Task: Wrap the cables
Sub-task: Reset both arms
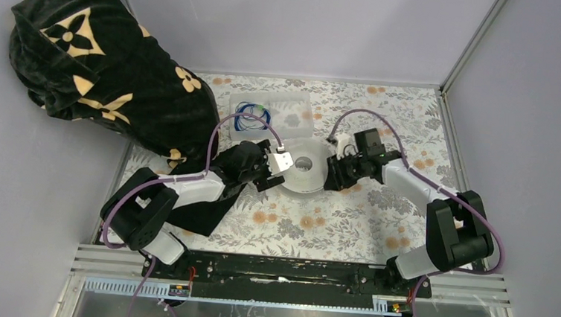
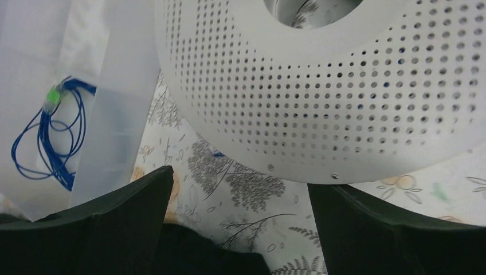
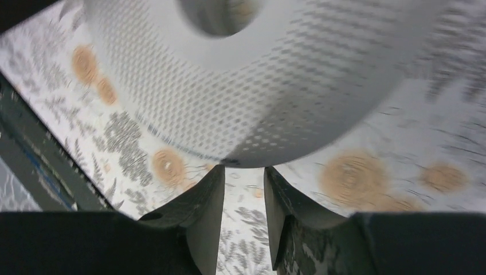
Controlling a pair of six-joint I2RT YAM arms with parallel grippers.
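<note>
The cables (image 1: pixel 252 114) are a loose loop of thin blue wire lying in a clear plastic tray (image 1: pixel 296 104) at the back of the table. In the left wrist view the cables (image 2: pixel 49 143) carry a small green tag (image 2: pixel 53 98). A white perforated spool (image 1: pixel 298 181) lies flat at mid-table. A short blue strand (image 2: pixel 218 153) peeks out under the spool (image 2: pixel 321 97). My left gripper (image 1: pixel 276 175) (image 2: pixel 239 180) stands wide open at the spool's left rim. My right gripper (image 1: pixel 330 175) (image 3: pixel 245 169) is at the right rim of the spool (image 3: pixel 240 103). Its fingers stand a narrow gap apart with nothing between them.
A black cloth with tan flower marks (image 1: pixel 105 64) is heaped at the back left and reaches down beside my left arm. A floral tablecloth (image 1: pixel 347 223) covers the table. Grey walls close in the sides and back. A black rail (image 1: pixel 284 271) runs along the near edge.
</note>
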